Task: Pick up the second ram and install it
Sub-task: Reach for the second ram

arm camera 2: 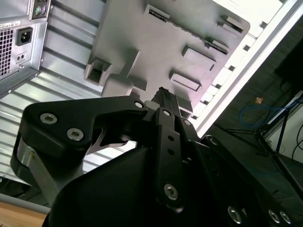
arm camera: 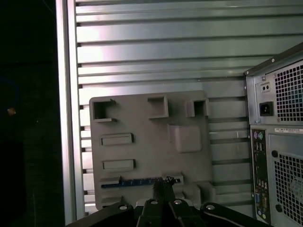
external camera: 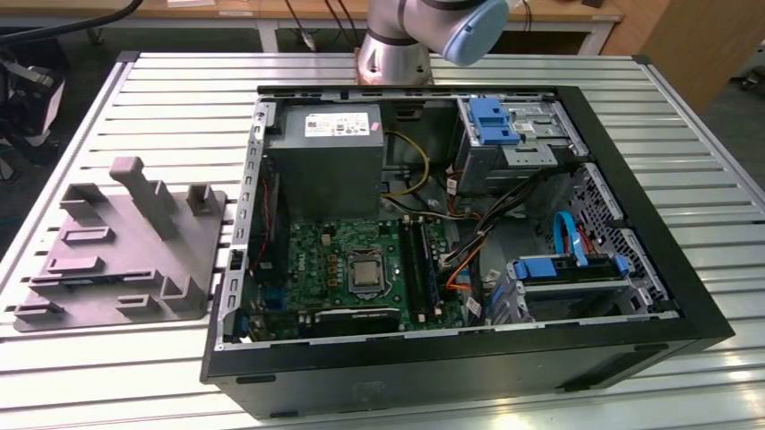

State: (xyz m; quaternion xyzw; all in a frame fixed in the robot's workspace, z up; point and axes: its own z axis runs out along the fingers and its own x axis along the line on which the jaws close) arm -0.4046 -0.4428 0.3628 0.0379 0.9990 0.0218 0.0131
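1. Slatted metal table: its long side rail runs just beside the grey fixture tray in the first wrist view, with dark floor beyond it.
2. Grey fixture tray: lies flat on the table toward the exterior view's left. Upright posts stand at its far end and shallow slots run across its face. A narrow strip of bare slats separates it from the computer case.
3. Computer case: open side up. Its rear panel, with socket and vents, faces the tray. Bare slats lie open on the far side of the tray.
4. Second ram: a blue-black stick lying in a slot of the tray, at the end away from the posts, running from the rail-side edge toward the case.
5. Arm: rises at the far edge of the table, behind the case.
6. Gripper: hangs above the tray, clear of it. In the first wrist view its tips line up over the ram's case-side end. The fingers sit together with no gap visible between them, and they grasp nothing.
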